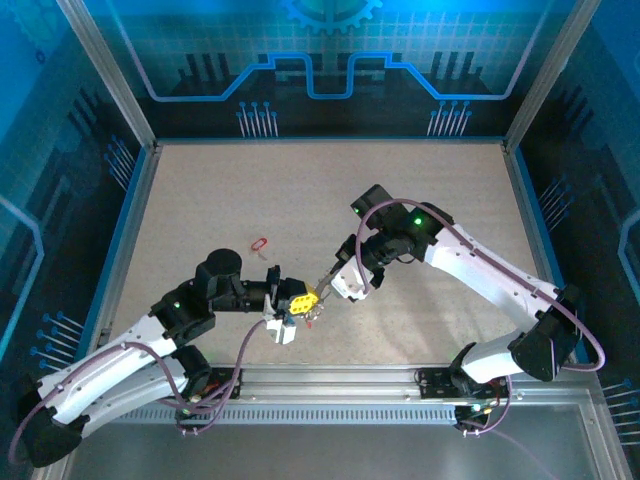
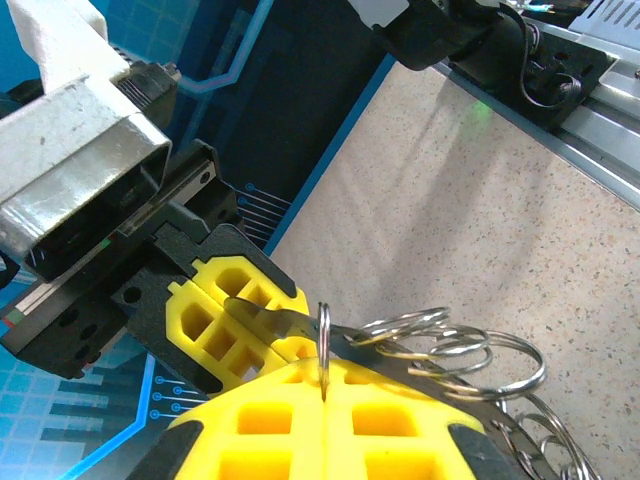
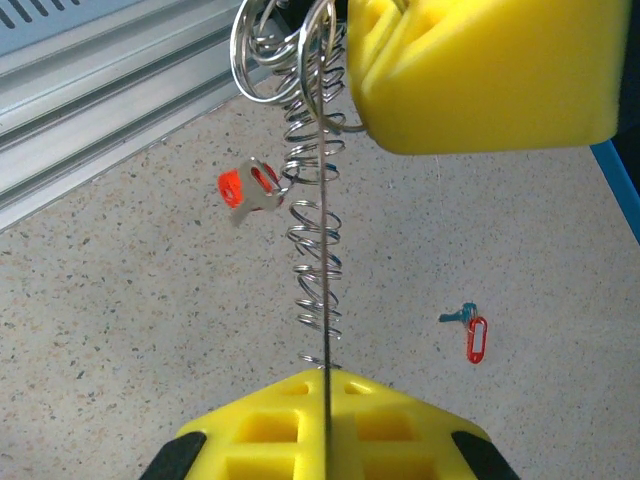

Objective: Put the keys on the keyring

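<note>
Above the table [image 1: 250,190], left claw [image 2: 325,388] and right claw [image 3: 327,385] grip keyring [image 3: 318,235]

Table [image 1: 200,220] viewed whole from above and behind the arm bases, at a distance, left wrist view held close and nearly level across the tabletop, right wrist view tilted down onto it — keyring [image 3: 316,255] shared by both, close up.

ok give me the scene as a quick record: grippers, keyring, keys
left gripper: shut on one end of the keyring
right gripper: shut on the other end
keyring: string of metal rings, stretched between the two grippers, held above the table
hanging red key: beside the rings, looks attached
loose red key: flat on the table, apart from both grippers
</note>
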Available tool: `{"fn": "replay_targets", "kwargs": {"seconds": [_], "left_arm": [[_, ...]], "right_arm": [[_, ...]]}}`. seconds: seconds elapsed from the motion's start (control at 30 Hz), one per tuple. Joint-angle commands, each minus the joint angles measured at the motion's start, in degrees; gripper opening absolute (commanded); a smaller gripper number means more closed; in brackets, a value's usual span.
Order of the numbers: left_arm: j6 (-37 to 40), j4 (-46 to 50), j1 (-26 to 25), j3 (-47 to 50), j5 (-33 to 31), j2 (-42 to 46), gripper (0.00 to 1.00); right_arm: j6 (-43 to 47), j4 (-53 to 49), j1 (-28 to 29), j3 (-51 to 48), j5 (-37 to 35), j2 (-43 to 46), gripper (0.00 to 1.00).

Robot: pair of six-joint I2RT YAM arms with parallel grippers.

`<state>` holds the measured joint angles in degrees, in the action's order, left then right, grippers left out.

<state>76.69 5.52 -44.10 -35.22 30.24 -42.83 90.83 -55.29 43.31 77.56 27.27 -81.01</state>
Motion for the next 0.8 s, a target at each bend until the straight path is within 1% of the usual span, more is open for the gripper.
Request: {"fn": "replay_targets", "kwargs": {"seconds": [0.0, 0.03, 0.13, 0.23, 0.37, 0.47, 0.53, 0.63, 0.77], "left_arm": [[0.9, 1.5, -0.5, -2.1, 2.1, -0.5, 0.0], [0.5, 1.5, -0.4, -2.2, 2.2, -0.5, 0.0], [-1.1, 2.0, -0.4, -2.9, 2.0, -1.1, 0.0], [-0.9, 6.1, -0.4, -5.4, 0.7, -2.9, 0.0], [-1.2, 10.7, -0.4, -9.4, -3.1, -6.9, 0.0], [0.5, 13.7, -0.4, -12.2, -3.2, -10.0, 0.0], [1.2, 14.4, -0.3, -13.1, -3.1, -11.6, 0.0], [1.4, 14.1, -0.3, -14.2, -3.5, -13.8, 0.0], [-0.5, 15.6, -0.3, -17.4, -5.5, -16.5, 0.0]], "right_arm": [[-1.6, 0.4, -0.7, 0.3, 1.6, 0.1, 0.0], [-1.7, 0.8, -0.8, 0.2, 1.7, 0.1, 0.0], [-1.7, 1.3, -1.2, 0.3, 1.5, -0.5, 0.06], [-1.1, 1.6, -1.7, 0.6, 1.3, -1.1, 0.08], [-0.2, 2.7, -3.1, -0.2, 1.4, -1.7, 0.13], [1.1, 2.7, -3.9, -1.3, 0.0, -1.9, 0.17], [1.3, 3.1, -4.3, -1.9, -0.8, -1.9, 0.17], [0.8, 4.4, -5.1, -2.9, -0.3, -1.5, 0.18], [-0.5, 5.6, -6.2, -5.3, -0.3, 0.7, 0.24]]}}
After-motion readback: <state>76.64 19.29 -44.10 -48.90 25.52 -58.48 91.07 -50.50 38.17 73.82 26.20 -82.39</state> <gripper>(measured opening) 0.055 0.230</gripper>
